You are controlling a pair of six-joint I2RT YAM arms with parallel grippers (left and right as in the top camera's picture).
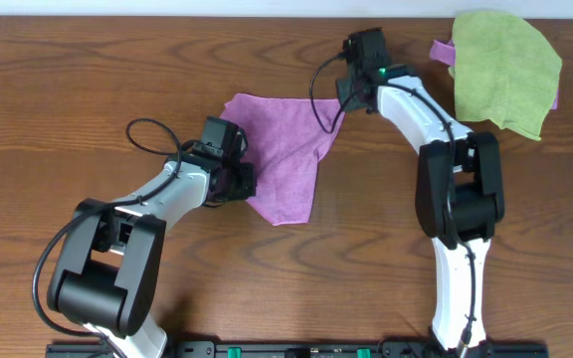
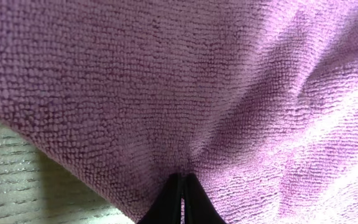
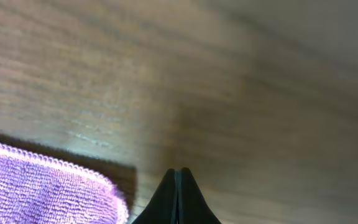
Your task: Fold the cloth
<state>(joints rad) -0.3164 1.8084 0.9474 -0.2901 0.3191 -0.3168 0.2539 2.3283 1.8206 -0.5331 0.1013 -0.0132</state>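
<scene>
Cloth (image 1: 282, 159): purple terry, laid mid-table as a rough triangle; the broad edge is turned to the far side, and the long axis is run from there to a tip pointed at the near edge (slightly rightward).
Left gripper (image 2: 182, 198): pressed together on the cloth's left edge, which is pinched and puckered.
Right gripper (image 3: 177, 186): pressed together, nothing held; poised over the wooden table (image 3: 260, 93), just beside the cloth's hemmed corner.
Lime-green cloth (image 1: 505, 70): far right, well apart.
</scene>
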